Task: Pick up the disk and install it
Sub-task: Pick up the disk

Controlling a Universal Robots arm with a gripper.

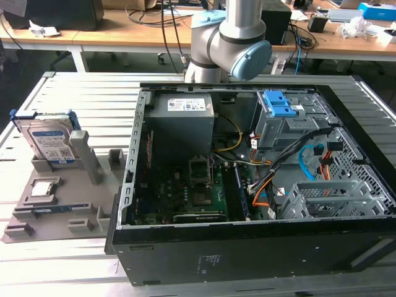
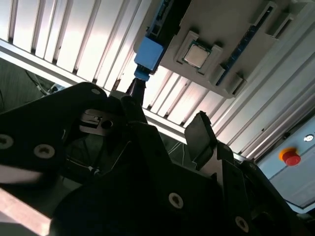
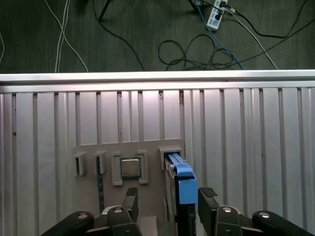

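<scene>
**Disk:** The disk (image 1: 52,141) stands on edge in a slot at the far end of a grey holder (image 1: 28,213). The holder lies on the slatted metal bench (image 1: 86,93) at the exterior view's left, just beside the open computer case (image 1: 247,253). The label side faces near, and a blue rail runs along the top edge. The disk is not held and is not in the case.

**Gripper:** In the first wrist view the gripper (image 3: 168,192) has its two black fingers (image 3: 130,196) spread wide, with nothing gripped. The blue-railed top edge of the disk (image 3: 179,179) shows in line with the gap, closer to one finger and touching neither. The second wrist view shows the gripper (image 2: 166,105) likewise spread and empty, with the disk's blue rail (image 2: 148,51) beyond the fingertips.

**Other items:** A processor chip (image 1: 42,189) lies flat in a recess of the holder, nearer than the disk. The arm (image 1: 226,40) stands at the far side of the case.
</scene>
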